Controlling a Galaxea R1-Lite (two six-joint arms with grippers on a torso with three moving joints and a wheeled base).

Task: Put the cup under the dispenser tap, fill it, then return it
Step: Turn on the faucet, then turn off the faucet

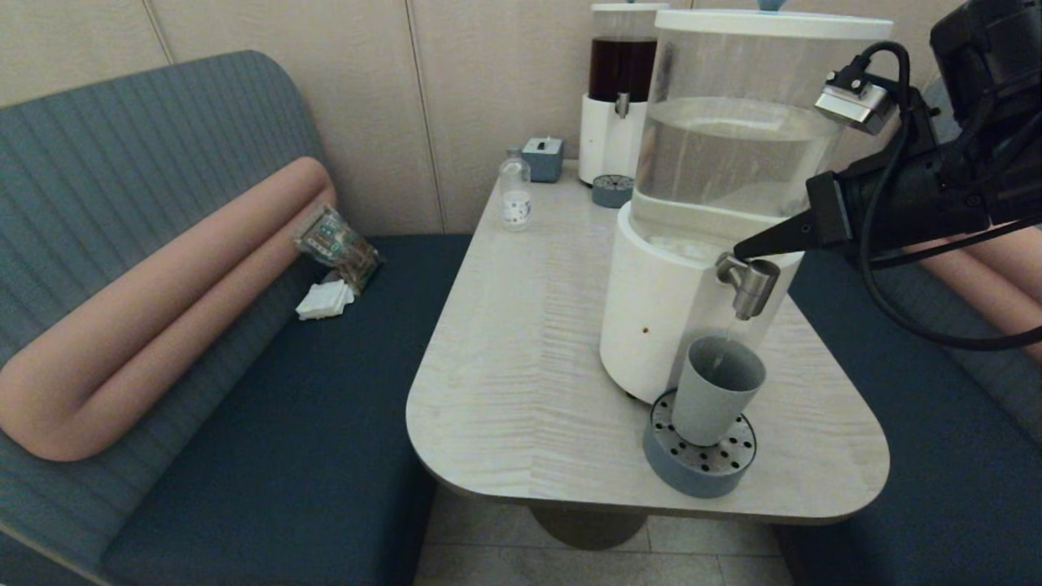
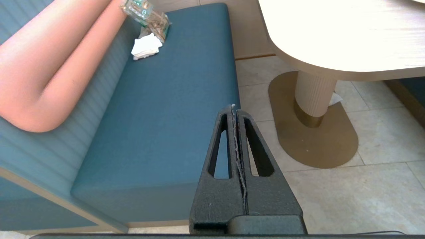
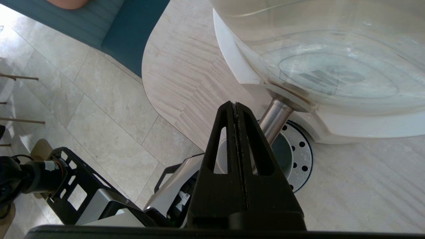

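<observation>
The grey-blue cup stands upright on the round perforated drip tray, directly below the steel dispenser tap. A thin stream of water runs from the tap into the cup. My right gripper is shut, and its tip rests on top of the tap. In the right wrist view the shut right gripper lies over the tap and the cup. My left gripper is shut and empty, hanging low beside the bench, away from the table.
The big clear-water dispenser stands at the table's right side. Behind it are a dark-liquid dispenser, a small clear bottle and a blue box. A blue bench with a pink bolster runs along the left.
</observation>
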